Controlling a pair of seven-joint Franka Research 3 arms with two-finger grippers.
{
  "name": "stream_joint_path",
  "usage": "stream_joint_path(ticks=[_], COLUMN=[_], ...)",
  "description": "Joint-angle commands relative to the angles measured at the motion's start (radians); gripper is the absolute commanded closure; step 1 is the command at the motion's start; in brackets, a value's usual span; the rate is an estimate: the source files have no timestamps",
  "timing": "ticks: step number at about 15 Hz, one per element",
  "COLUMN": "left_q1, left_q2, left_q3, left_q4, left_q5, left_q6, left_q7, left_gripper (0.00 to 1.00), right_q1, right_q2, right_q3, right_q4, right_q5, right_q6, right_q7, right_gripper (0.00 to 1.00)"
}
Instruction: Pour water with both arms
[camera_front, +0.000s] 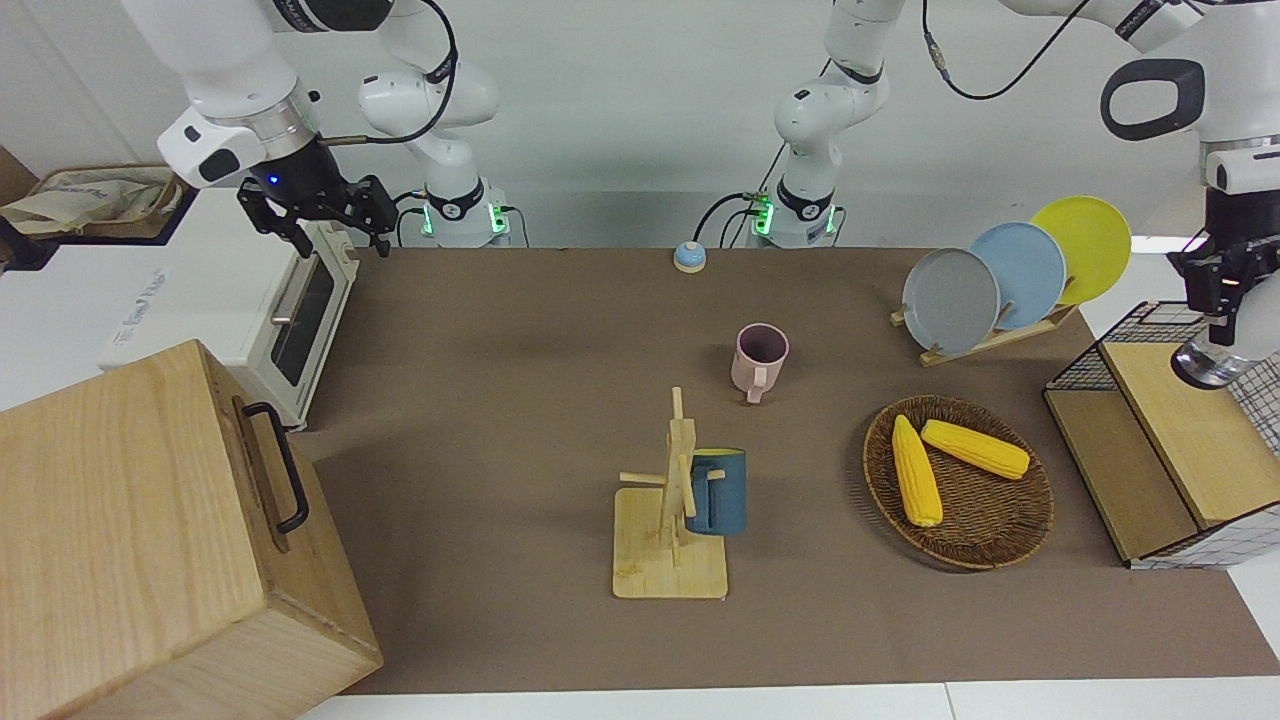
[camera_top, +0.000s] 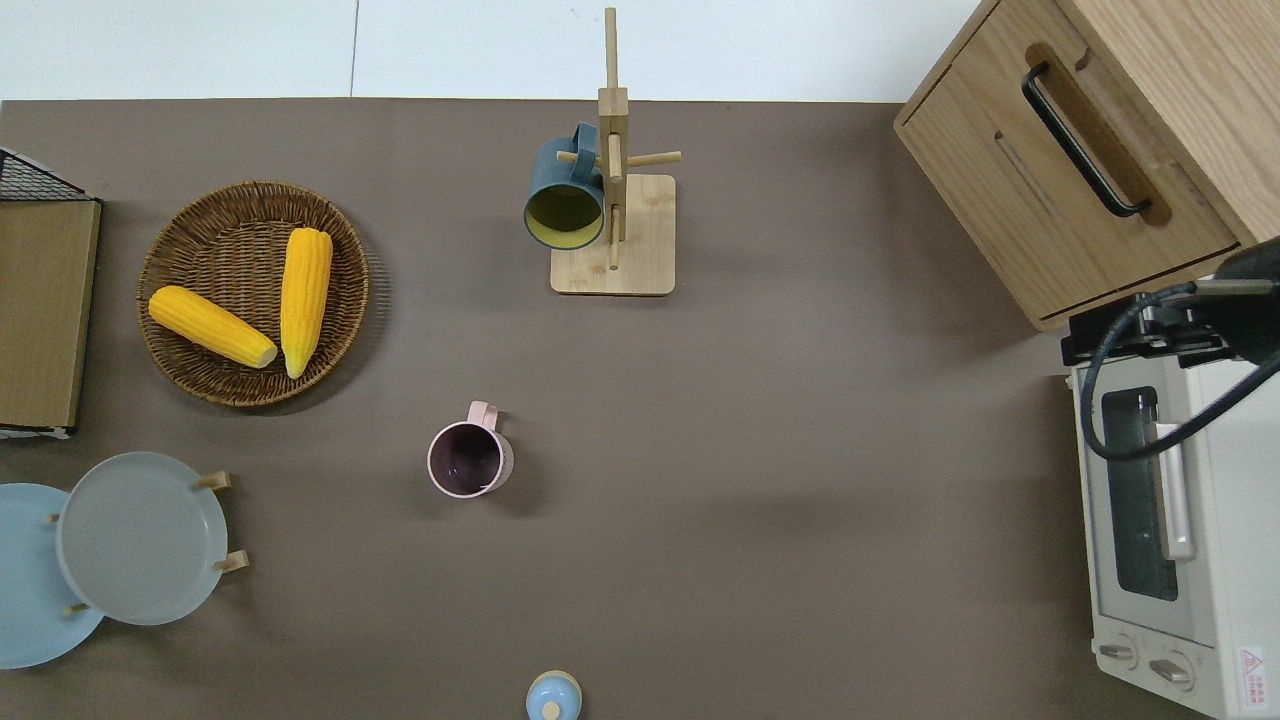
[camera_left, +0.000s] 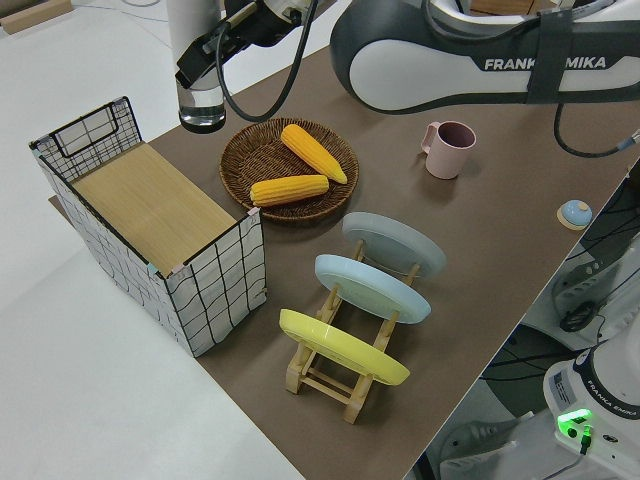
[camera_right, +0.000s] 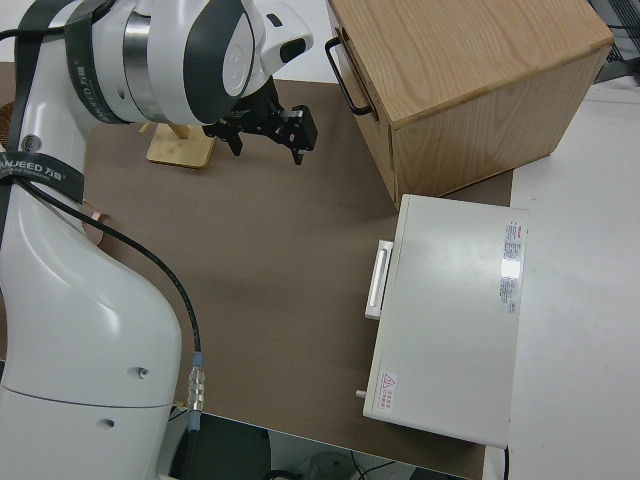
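The front and left side views show the left gripper (camera_left: 205, 60) clamped on a clear glass (camera_left: 202, 105) over the wire basket (camera_left: 150, 215), while the right gripper's (camera_front: 330, 225) jaws look open near the toaster oven (camera_front: 290, 310).

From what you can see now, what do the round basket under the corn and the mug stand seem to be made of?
The basket looks like woven wicker or rattan: dark brown, with a visible weave and a matte surface. The mug stand looks like light bamboo or pale wood: smooth, with faint grain on its base and plain pegs. Neither can be confirmed by look alone.
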Motion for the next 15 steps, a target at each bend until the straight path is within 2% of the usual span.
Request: stream_joint_path(ticks=[1,5,8,10,15], left_q1=[-0.007,-0.063,-0.065,-0.064,-0.051], left_q2=[0.031,0.062,0.085,0.096,0.12], left_q3=[0.07,0.178,0.221,0.23,0.23], left_q4=[0.066,0.066,0.066,0.063,0.052], left_q5=[-0.187,-0.309,-0.43,-0.482,-0.481], left_q6=[-0.003,-0.003,-0.003,-0.005,-0.035], left_q7=[0.228,0.379,0.521,0.581,0.583], left_gripper=[1.0,1.0,1.0,1.0,1.0], right_q1=[-0.003,-0.003,-0.003,-0.003,-0.003], right_q2=[-0.014,-0.014,-0.014,-0.014,-0.014], right_q3=[0.0,0.0,0.0,0.0,0.0], right_q4=[-0.013,-0.013,-0.013,-0.013,-0.013], right_q5=[0.004,0.004,0.004,0.004,0.004], right_q6=[0.007,0.007,0.007,0.007,0.007], right_q7=[-0.006,-0.006,-0.007,-0.007,-0.007], right_gripper=[0.011,0.011,0.011,0.011,0.011])
